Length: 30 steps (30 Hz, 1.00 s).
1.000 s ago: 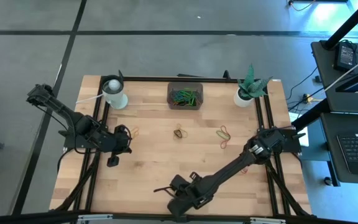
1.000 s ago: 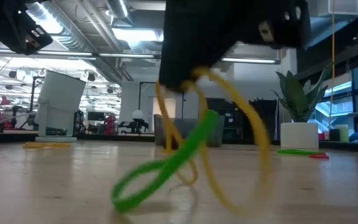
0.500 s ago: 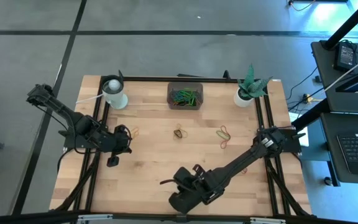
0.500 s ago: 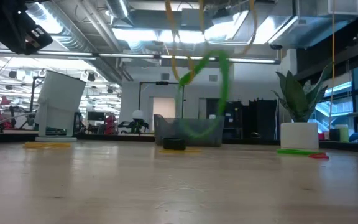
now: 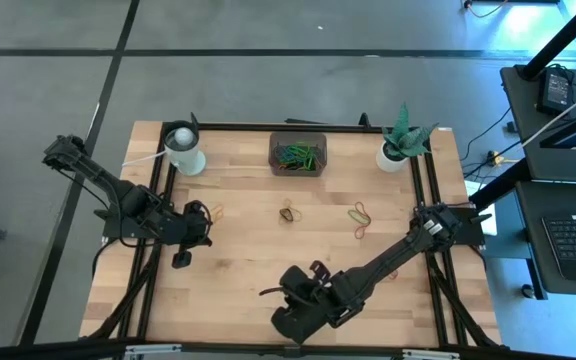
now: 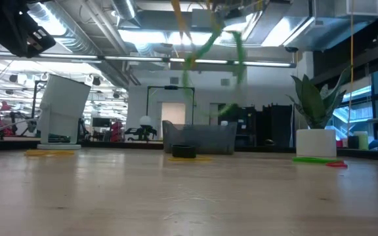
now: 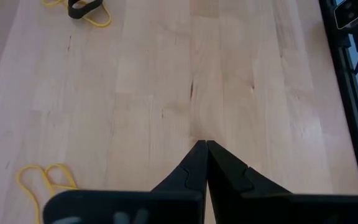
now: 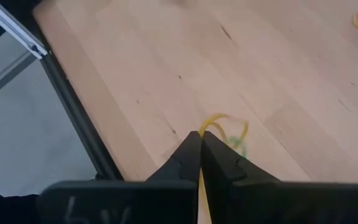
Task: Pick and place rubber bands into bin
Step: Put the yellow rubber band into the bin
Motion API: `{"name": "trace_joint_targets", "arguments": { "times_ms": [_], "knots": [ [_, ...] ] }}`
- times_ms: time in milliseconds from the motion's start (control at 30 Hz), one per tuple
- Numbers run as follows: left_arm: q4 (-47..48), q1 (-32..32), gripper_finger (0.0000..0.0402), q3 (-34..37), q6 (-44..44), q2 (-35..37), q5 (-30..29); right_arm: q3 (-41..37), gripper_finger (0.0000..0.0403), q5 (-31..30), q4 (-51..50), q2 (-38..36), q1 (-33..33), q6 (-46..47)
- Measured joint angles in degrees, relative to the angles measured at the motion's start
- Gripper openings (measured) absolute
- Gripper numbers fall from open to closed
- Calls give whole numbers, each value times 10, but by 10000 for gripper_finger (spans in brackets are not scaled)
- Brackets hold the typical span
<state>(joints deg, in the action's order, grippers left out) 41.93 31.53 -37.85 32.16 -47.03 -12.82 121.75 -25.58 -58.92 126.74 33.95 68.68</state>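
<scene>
My right gripper [image 5: 266, 293] hangs over the table's near edge, shut on a yellow rubber band [image 8: 221, 123] and a green rubber band [image 8: 237, 147]; in the low view both loops [image 6: 210, 40] dangle high above the wood. The dark bin [image 5: 298, 153] stands at the far edge with green bands inside. A black and yellow band [image 5: 288, 214] and a red and green pair [image 5: 360, 213] lie flat mid-table. My left gripper [image 7: 202, 143] is shut and empty, at the left side [image 5: 206, 218], beside yellow loops [image 7: 42, 180]. My right gripper pinches the yellow band's upper end [image 8: 205, 129] between its two fingertips, slanting down from above. The green band hangs with it; whether the fingers pinch it too or it only hangs in the yellow loop, I cannot tell. Both loops hang slack, lifted clear of the table.
A white cup [image 5: 183, 150] stands at the far left corner and a white plant pot [image 5: 396, 150] at the far right. A black frame rail [image 8: 73, 112] runs along the near edge under my right gripper. Bare wood [image 5: 248, 250] spans the middle.
My right gripper has risen from the table near its near edge, shifting slightly toward the far side. The yellow and green bands, whose lower ends touched the wood a second ago, are lifted clear and swing below the fingers.
</scene>
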Motion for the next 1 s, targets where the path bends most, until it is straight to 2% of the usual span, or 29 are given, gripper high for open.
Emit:
{"name": "trace_joint_targets", "arguments": {
  "times_ms": [1000],
  "knots": [
    [-1,0,2,0,-4,0,-2,0,12,-15,15,0,-7,-17]
  ]
}}
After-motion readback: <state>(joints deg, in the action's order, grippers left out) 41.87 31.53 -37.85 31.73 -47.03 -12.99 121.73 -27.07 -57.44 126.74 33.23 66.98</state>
